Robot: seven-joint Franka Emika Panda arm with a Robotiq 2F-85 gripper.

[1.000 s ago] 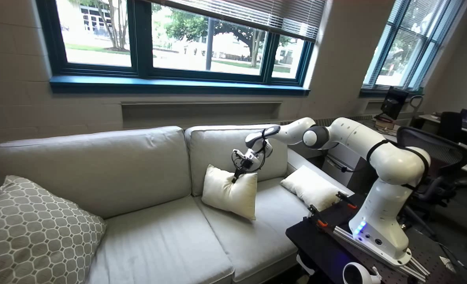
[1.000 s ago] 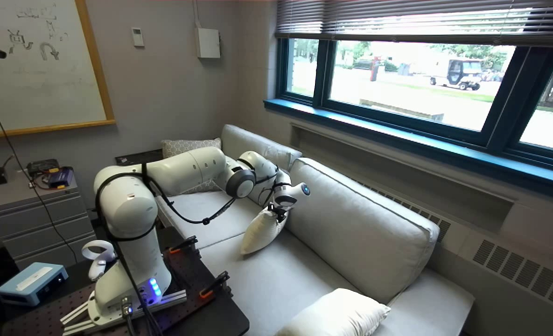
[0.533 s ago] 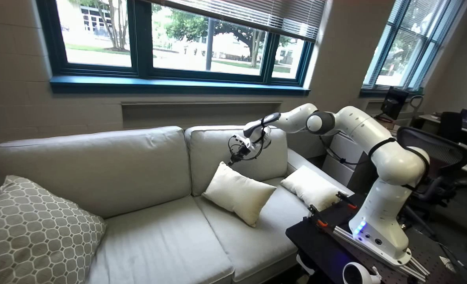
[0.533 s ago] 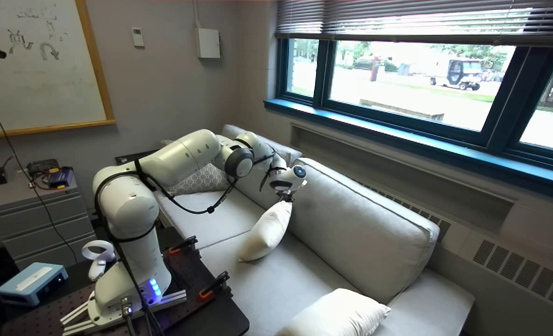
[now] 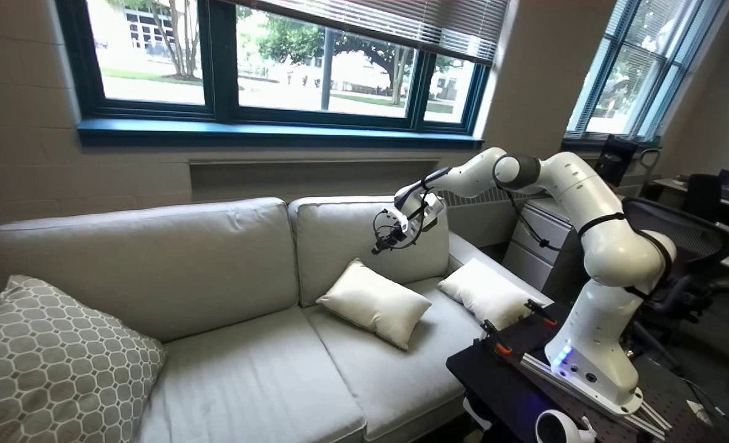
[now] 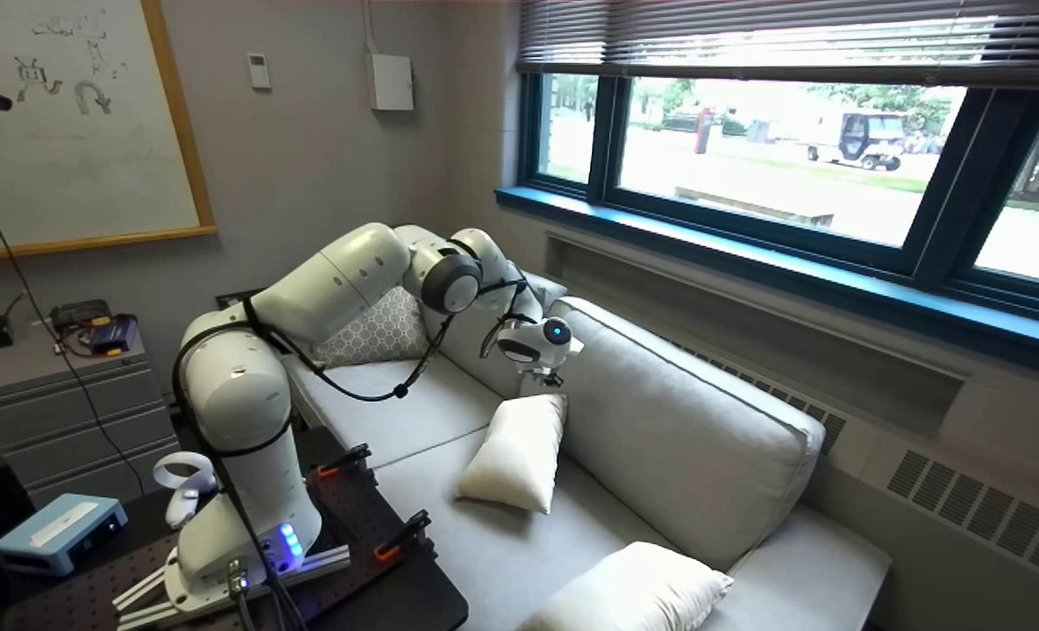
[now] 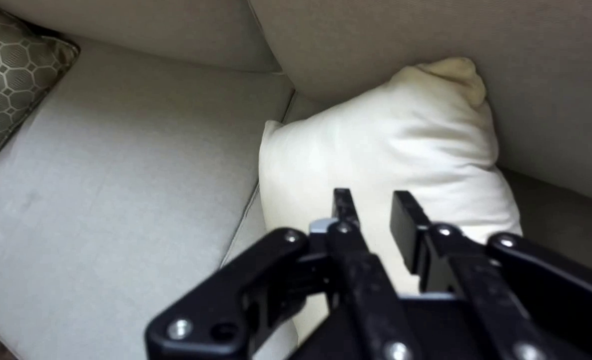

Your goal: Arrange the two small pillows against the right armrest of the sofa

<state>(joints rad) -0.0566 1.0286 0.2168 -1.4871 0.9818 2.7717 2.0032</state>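
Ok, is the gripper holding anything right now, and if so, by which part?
Nothing is held. The gripper is open in the wrist view, and in both exterior views the nearest white pillow sits on the sofa, below it.

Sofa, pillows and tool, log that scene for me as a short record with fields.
sofa: light grey
patterned pillow: left end of sofa
armrest pillow: cream, beside right armrest
loose pillow: cream, on right seat cushion, apart from armrest pillow
tool: open, above loose pillow, holding nothing
left to do: loose pillow not yet at right armrest
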